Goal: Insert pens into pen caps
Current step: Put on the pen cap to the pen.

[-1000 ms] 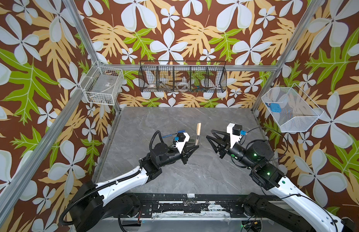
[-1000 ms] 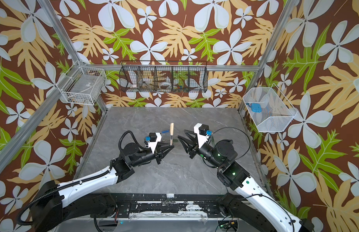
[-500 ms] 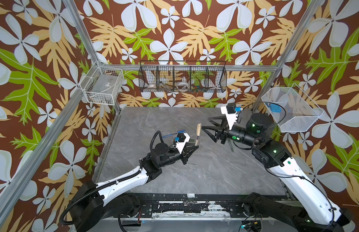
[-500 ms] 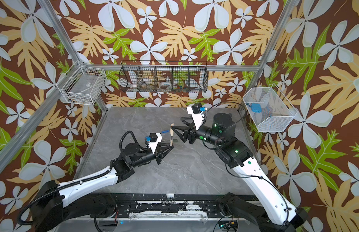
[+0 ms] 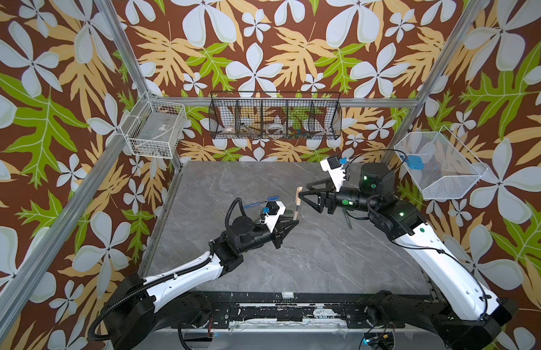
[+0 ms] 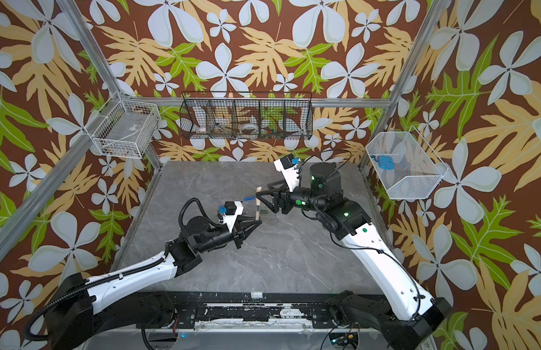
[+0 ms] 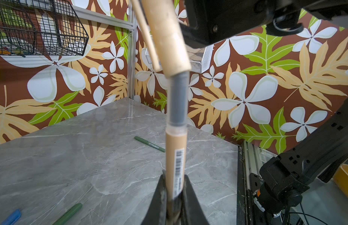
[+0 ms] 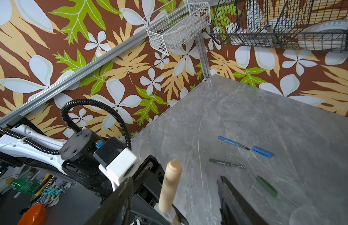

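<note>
My left gripper (image 7: 174, 194) is shut on the barrel of a tan pen (image 7: 176, 155), holding it upright above the table (image 5: 233, 181). A tan cap (image 7: 167, 39) sits on the pen's upper end, with a grey stretch of pen showing below it. My right gripper (image 8: 175, 178) is open, and the tan cap (image 8: 170, 187) stands between its fingers without touching either. Both top views show the pen (image 5: 296, 209) (image 6: 257, 209) between the two grippers. A blue pen (image 8: 231, 142), blue cap (image 8: 261, 152), green pen (image 8: 225, 163) and green cap (image 8: 266, 186) lie loose on the table.
Another green pen (image 7: 149, 144) lies on the table under the right arm (image 5: 429, 242). A black wire basket (image 5: 275, 116) hangs on the back wall. A white basket (image 5: 155, 128) sits at the left corner and a mesh basket (image 5: 439, 165) on the right.
The right arm moved a little way in toward the pen, bringing its open gripper around the cap. The left gripper held the tan pen still.
</note>
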{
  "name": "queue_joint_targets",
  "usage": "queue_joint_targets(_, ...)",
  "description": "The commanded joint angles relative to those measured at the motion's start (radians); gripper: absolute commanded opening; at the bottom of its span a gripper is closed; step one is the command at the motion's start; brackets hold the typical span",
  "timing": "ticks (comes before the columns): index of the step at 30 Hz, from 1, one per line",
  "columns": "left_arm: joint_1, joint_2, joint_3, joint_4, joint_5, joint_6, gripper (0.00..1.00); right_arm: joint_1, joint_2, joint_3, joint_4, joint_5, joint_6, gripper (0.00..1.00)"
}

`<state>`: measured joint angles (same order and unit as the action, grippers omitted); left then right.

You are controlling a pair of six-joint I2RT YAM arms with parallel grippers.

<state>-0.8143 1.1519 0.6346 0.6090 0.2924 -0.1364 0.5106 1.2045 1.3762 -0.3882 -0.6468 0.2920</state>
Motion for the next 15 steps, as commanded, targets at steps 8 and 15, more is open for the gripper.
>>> queue_joint_targets(8, 0.0, 0.003, 0.002, 0.021, -0.004, 0.006, 0.0, 0.0, 0.01, 0.005, 0.051, -0.042, 0.019, 0.64)
queue_joint_targets(15, 0.0, 0.0, 0.002, 0.02, -0.002, 0.007, 0.0, -0.001, 0.041, 0.017, 0.04, -0.044, 0.018, 0.6)
